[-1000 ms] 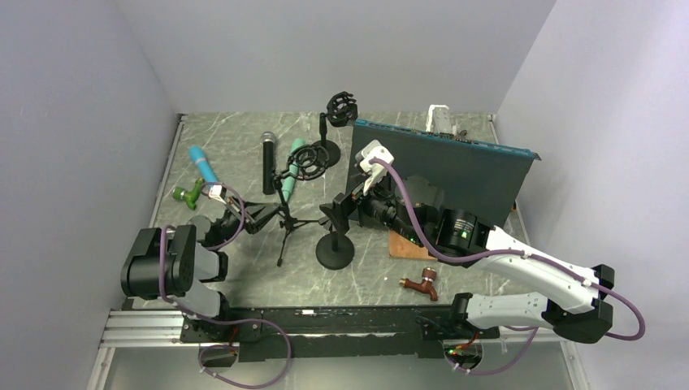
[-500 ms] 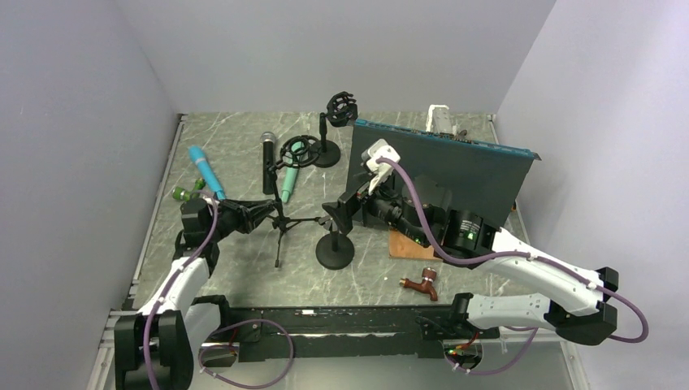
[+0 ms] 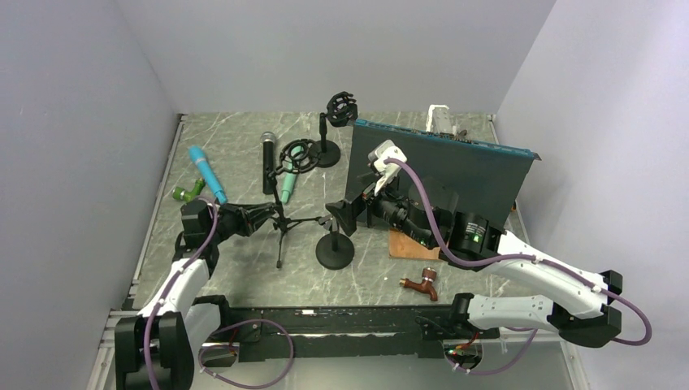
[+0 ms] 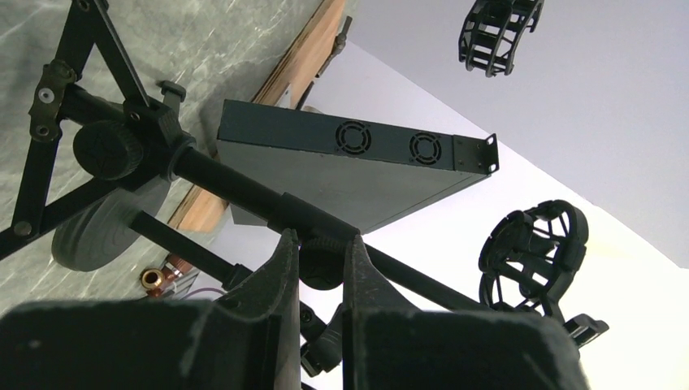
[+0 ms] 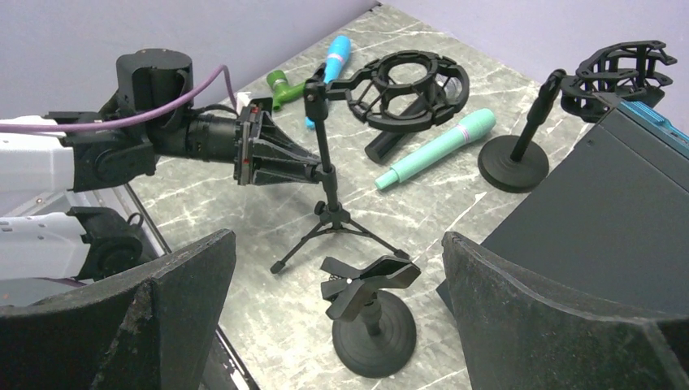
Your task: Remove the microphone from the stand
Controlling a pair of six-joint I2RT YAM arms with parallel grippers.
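A black tripod stand (image 3: pixel 282 227) carries a round shock mount (image 3: pixel 298 154), which looks empty in the left wrist view (image 4: pixel 532 252) and the right wrist view (image 5: pixel 410 81). A mint-green microphone (image 3: pixel 287 185) lies on the table beside the mount, also in the right wrist view (image 5: pixel 435 150). My left gripper (image 3: pixel 266 215) is shut on the tripod stand's pole (image 4: pixel 244 191), its fingertips (image 4: pixel 286 244) flanking a knob. My right gripper (image 3: pixel 341 213) is wide open and empty above a black clip stand (image 5: pixel 370 284).
A black microphone (image 3: pixel 267 162) and a blue microphone (image 3: pixel 207 175) lie at the back left. A second round-base stand (image 3: pixel 327 153) holds another shock mount (image 3: pixel 341 108). A dark box (image 3: pixel 439 166) stands upright on the right. A copper tap (image 3: pixel 422 284) and a green object (image 3: pixel 187 193) lie near the edges.
My left arm has changed its pose, but its gripper stays on the tripod pole. The stand's shock mount has shifted a little back and left. My right gripper has drifted slightly right.
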